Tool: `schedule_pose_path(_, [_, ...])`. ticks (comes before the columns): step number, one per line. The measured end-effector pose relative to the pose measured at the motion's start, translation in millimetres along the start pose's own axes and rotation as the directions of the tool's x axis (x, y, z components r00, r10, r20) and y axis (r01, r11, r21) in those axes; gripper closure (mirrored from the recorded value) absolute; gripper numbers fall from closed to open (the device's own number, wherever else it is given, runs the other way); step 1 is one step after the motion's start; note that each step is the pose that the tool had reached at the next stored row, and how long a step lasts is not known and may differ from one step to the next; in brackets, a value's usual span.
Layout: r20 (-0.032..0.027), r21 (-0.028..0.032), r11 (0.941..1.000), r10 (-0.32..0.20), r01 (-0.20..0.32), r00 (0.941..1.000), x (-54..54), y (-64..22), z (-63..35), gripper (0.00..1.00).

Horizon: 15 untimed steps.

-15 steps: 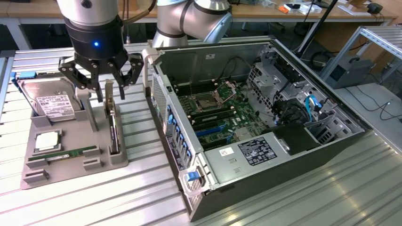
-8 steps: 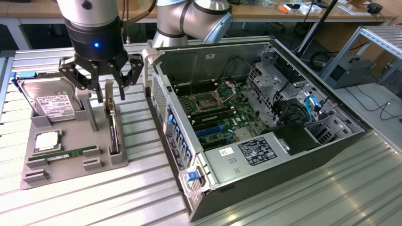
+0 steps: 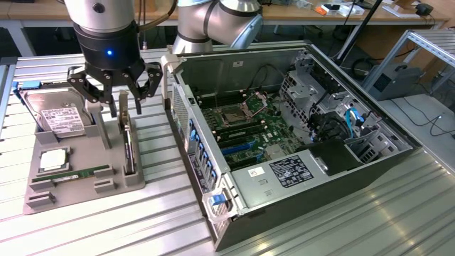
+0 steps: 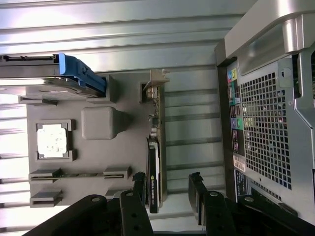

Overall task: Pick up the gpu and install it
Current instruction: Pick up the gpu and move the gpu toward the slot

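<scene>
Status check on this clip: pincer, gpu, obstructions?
Pincer open, poised over gpu, no grip yet. Gpu on edge in gray holder, beside open computer case. Nothing between pincer and gpu.

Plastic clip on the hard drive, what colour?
Blue clip; wrist view shows it best.

a ribbed metal tabletop (image 3: 106,229), a wooden workbench (image 3: 35,10) behind it, an aluminium frame (image 3: 427,34) nearby.
</scene>
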<state>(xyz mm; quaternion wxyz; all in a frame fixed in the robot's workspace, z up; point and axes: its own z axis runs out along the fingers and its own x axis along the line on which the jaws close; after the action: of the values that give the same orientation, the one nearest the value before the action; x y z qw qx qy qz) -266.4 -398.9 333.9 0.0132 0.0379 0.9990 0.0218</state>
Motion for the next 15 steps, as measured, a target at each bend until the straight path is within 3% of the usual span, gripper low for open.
schedule_pose_path(15, [0.0, 0.0, 1.0, 0.0, 0.0, 1.0, 0.2, -1.1, 9.4, 0.52])
